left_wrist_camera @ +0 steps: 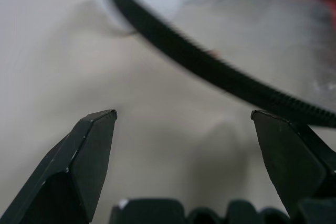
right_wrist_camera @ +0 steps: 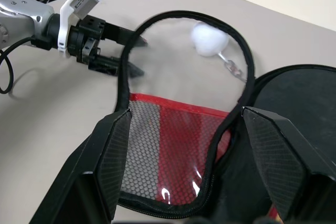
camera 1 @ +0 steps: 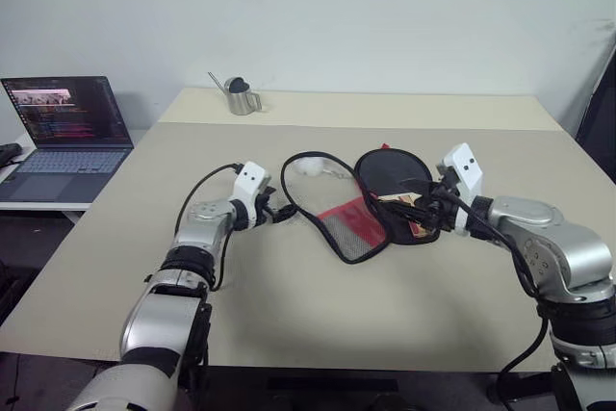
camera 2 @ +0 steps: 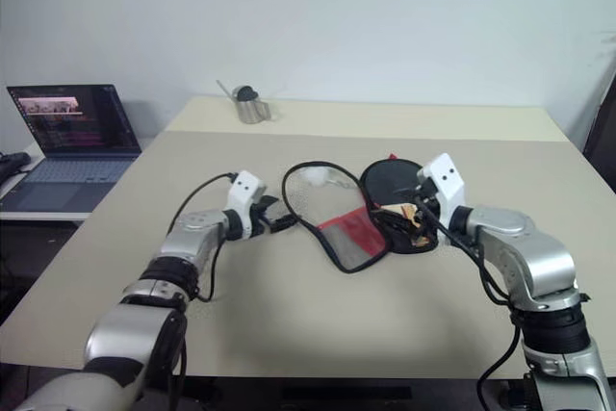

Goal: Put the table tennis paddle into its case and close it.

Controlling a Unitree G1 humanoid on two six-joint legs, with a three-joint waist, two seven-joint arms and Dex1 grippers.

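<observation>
The case (camera 1: 348, 226) lies open in the middle of the table, its black zipper rim (right_wrist_camera: 125, 72) in a wide loop and its mesh and red panel (right_wrist_camera: 173, 145) spread flat. A white pompom (camera 1: 308, 166) lies inside the loop. The paddle's round black face (camera 1: 390, 176) rests on the case's right half, and its light handle (camera 1: 404, 205) points toward my right gripper (camera 1: 424, 207). That gripper stands open, its fingers (right_wrist_camera: 113, 156) straddling the case's rim and mesh. My left gripper (camera 1: 282, 211) is open just outside the left side of the rim, with nothing between its fingers.
A small metal watering can (camera 1: 241, 96) stands at the table's far left. An open laptop (camera 1: 67, 132) sits on a lower side table to the left. The beige table (camera 1: 318, 305) has bare room in front of the case.
</observation>
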